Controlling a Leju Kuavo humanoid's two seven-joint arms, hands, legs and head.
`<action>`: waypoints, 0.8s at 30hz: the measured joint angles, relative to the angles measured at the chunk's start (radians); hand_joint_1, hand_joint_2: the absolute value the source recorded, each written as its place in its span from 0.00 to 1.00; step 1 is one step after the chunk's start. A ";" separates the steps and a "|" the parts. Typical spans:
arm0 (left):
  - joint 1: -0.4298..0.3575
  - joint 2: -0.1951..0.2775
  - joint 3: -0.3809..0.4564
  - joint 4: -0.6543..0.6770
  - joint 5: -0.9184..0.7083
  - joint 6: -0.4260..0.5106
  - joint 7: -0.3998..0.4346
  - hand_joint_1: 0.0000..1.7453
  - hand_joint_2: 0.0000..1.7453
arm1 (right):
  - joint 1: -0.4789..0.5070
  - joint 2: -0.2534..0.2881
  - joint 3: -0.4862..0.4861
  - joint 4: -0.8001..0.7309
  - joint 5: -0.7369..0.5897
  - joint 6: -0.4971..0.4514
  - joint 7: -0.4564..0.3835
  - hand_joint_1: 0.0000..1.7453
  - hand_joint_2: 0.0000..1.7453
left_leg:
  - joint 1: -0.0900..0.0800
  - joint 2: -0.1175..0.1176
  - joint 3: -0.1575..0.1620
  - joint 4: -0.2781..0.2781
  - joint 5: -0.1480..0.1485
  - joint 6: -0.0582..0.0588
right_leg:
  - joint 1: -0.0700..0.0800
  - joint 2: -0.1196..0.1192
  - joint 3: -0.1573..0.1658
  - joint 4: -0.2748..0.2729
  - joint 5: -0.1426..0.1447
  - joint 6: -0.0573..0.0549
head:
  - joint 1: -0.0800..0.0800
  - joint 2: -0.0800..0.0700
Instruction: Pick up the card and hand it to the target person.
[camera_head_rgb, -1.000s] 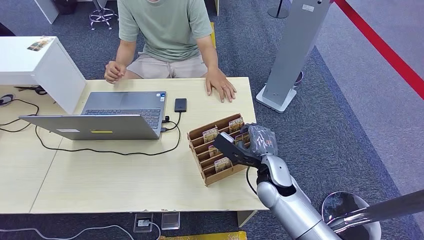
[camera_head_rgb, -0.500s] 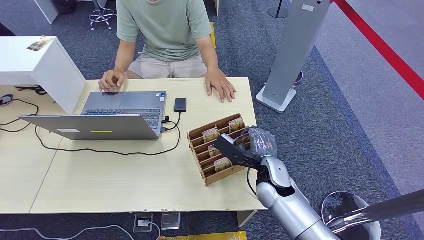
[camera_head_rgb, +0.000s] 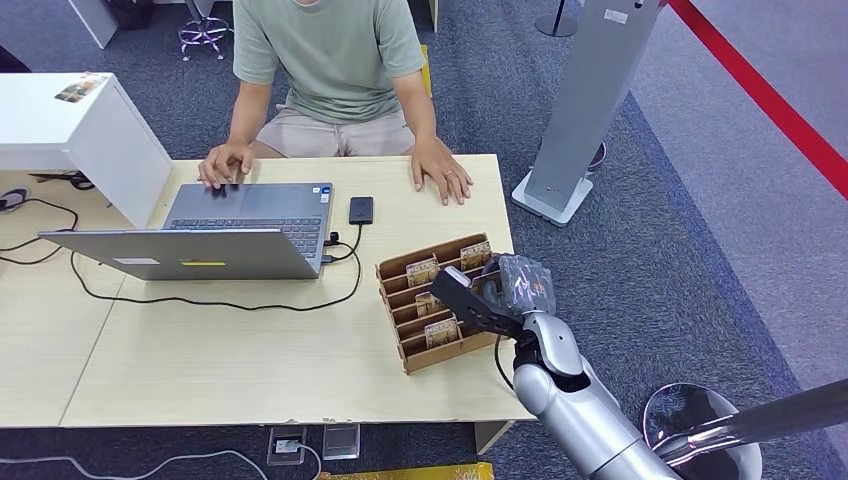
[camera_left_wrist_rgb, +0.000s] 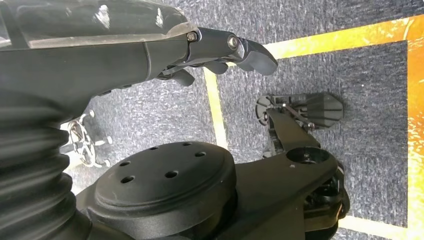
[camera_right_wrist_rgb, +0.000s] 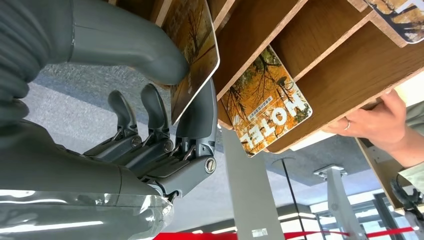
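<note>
A wooden card rack (camera_head_rgb: 412, 352) stands near the table's right edge with several picture cards in its slots. My right hand (camera_head_rgb: 512, 284) is at the rack's right end. In the right wrist view the thumb (camera_right_wrist_rgb: 125, 42) and a dark finger pinch an autumn-picture card (camera_right_wrist_rgb: 194, 52) by its edge, at the mouth of a slot. A second card printed HOTEL (camera_right_wrist_rgb: 265, 107) sits in the slot beside it. The seated person (camera_head_rgb: 335, 60) in a green shirt faces me across the table. My left hand (camera_left_wrist_rgb: 220, 50) hangs over the carpet, holding nothing.
An open laptop (camera_head_rgb: 200, 235) with a black cable lies left of the rack, and a small black box on a cable is beside it. The person's hands rest at the laptop's front edge and on the table (camera_head_rgb: 442, 178). A grey kiosk stand (camera_head_rgb: 585, 100) rises at the right.
The person's hand moved from the table edge onto the laptop's front edge. My right hand shifted slightly nearer at the rack, and the rack slid a little with it.
</note>
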 joint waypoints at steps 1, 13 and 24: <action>0.000 0.000 0.000 0.000 -0.001 0.004 0.000 0.00 1.00 | 0.000 0.000 0.000 0.001 0.000 -0.006 -0.003 0.75 1.00 | 0.000 0.000 0.000 0.000 0.000 0.000 | 0.000 0.000 0.000 0.000 0.000 0.000 | 0.000 0.000; 0.001 0.000 -0.001 0.000 0.000 0.017 -0.005 0.00 1.00 | 0.052 0.001 -0.040 -0.022 -0.121 -0.341 -0.289 0.75 1.00 | 0.000 0.000 0.000 0.000 0.000 0.000 | 0.000 0.000 0.000 0.000 0.000 0.000 | 0.000 0.000; 0.001 -0.002 -0.001 0.000 -0.001 0.018 -0.008 0.00 1.00 | 0.116 0.016 -0.123 -0.084 -0.273 -0.397 -0.451 0.75 1.00 | 0.000 0.000 0.000 0.000 0.000 0.000 | 0.000 0.000 0.000 0.000 0.000 0.000 | 0.000 0.000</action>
